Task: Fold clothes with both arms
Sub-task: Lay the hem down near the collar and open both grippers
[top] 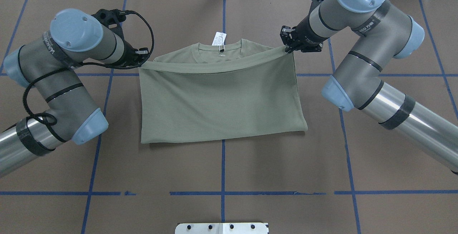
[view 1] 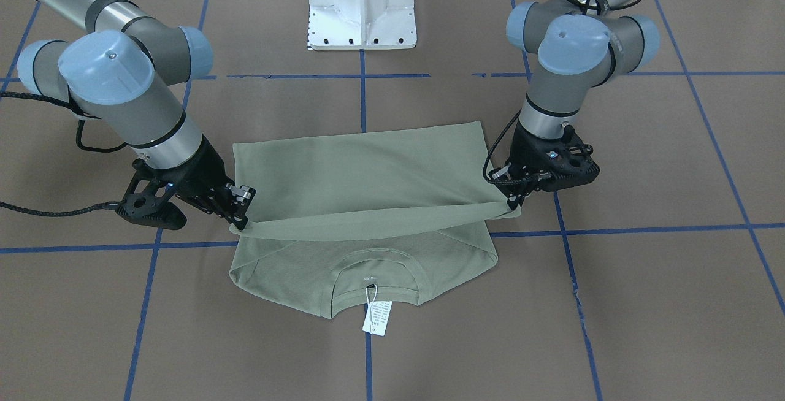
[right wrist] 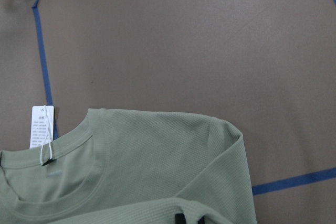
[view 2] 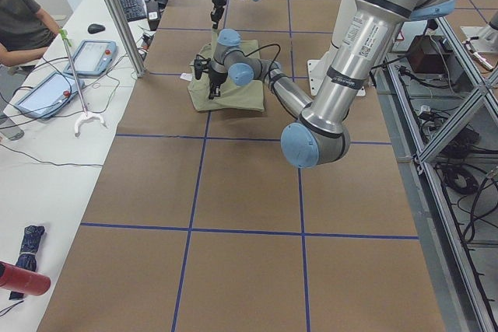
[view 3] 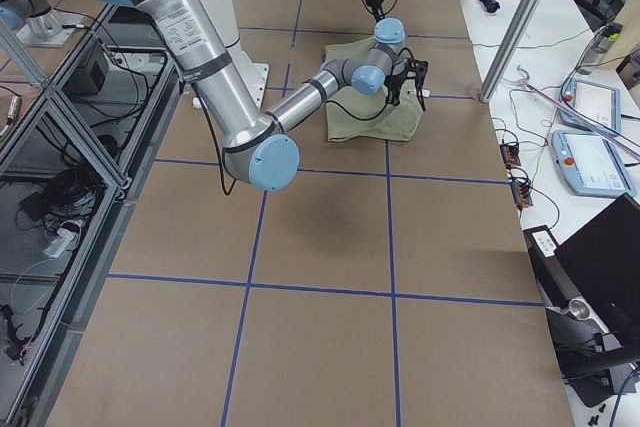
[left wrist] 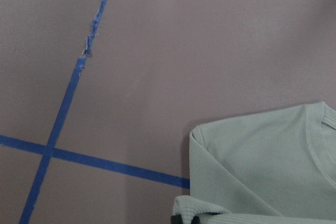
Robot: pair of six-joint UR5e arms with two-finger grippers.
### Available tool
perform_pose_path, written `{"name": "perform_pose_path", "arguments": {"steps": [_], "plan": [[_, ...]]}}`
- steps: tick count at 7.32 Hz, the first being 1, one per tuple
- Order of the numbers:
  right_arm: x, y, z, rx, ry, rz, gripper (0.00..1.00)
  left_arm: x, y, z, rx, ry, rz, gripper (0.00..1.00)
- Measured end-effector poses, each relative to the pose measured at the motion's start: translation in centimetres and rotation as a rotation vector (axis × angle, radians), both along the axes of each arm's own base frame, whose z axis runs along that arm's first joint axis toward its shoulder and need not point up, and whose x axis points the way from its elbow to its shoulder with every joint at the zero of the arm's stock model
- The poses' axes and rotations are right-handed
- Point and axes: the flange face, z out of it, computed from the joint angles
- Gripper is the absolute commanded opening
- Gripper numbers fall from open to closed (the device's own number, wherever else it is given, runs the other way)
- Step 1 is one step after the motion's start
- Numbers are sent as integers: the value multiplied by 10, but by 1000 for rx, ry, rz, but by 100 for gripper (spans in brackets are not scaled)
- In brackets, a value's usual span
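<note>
Left claw [top: 143,56] is clamping the shirt's [top: 222,101] hem corner left of the tag [top: 219,38]; right claw [top: 288,47] is clamping the opposite corner right of it. Shirt is lying on the bench [top: 222,169], its hem stretching taut just short of the tag.

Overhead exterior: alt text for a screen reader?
The left gripper and right gripper each pinch a hem corner of a sage-green shirt, its lower half doubled up toward the collar on the table. A white hang tag lies at the neck.

Blue tape lines [view 1: 306,76] grid my brown tabletop [view 1: 644,303]. I see the white pedestal base [view 1: 362,5], and a person [view 2: 19,21] seated alongside.
</note>
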Motion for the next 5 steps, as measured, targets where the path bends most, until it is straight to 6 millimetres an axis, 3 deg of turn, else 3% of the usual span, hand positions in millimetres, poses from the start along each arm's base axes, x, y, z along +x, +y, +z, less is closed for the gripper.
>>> {"name": "perform_pose_path", "arguments": {"steps": [3,5], "plan": [[8,-19,14,-21,27,32,0,7,-18,11,5,-26,6,0],[9,-24,12,-21,28,38,0,12,-23,5,8,-24,6,0]]}}
